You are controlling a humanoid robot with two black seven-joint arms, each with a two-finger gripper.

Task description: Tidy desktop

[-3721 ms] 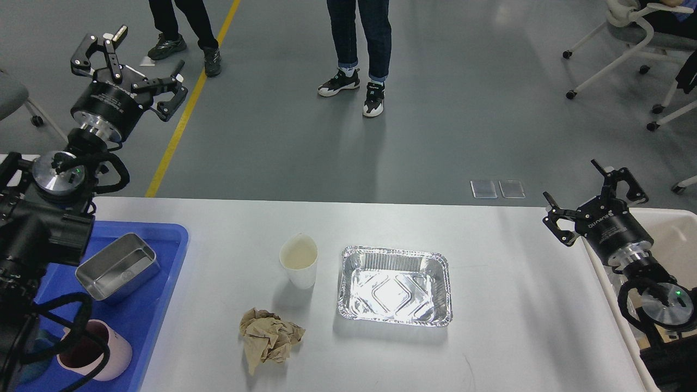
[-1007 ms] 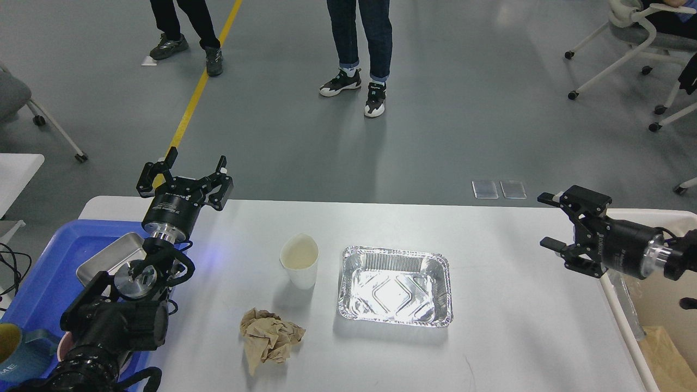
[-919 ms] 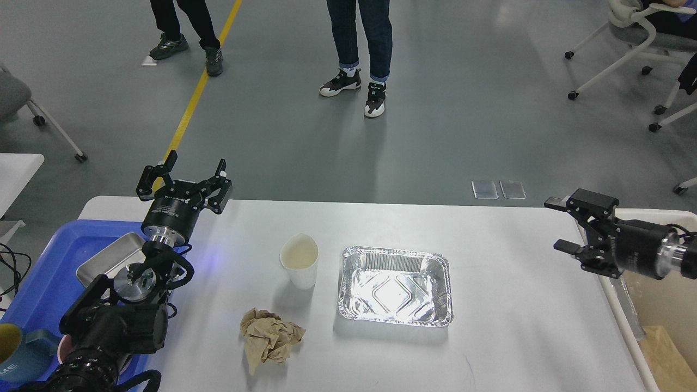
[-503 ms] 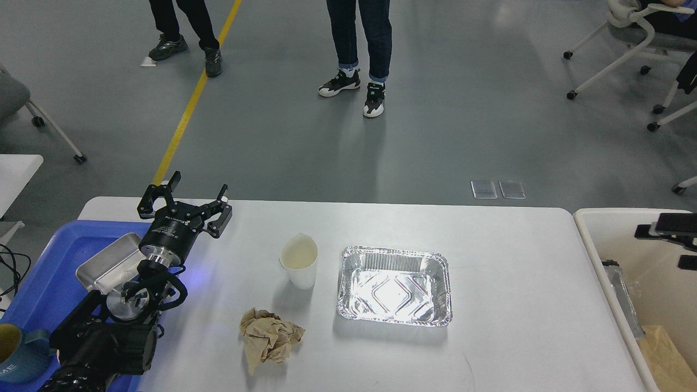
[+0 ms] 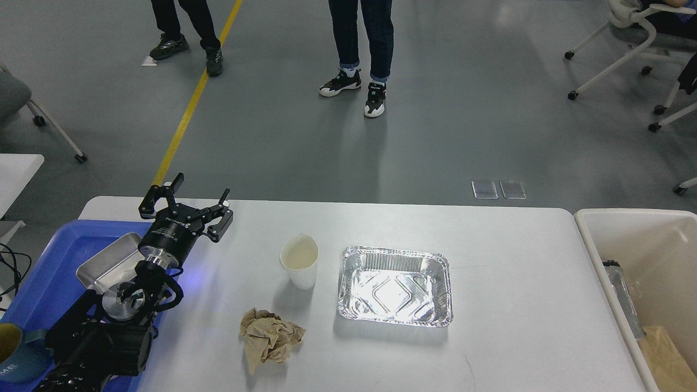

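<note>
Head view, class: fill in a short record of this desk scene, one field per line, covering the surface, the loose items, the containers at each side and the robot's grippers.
surface: white desktop
centre items: paper cup, upright; foil tray, empty, to its right
near edge: crumpled brown paper, in front of the cup
left side: blue tray holding a metal tin; blue mug
right side: cream bin with brown paper inside
left gripper: open, empty, over the far left corner
right gripper: not in view
</note>
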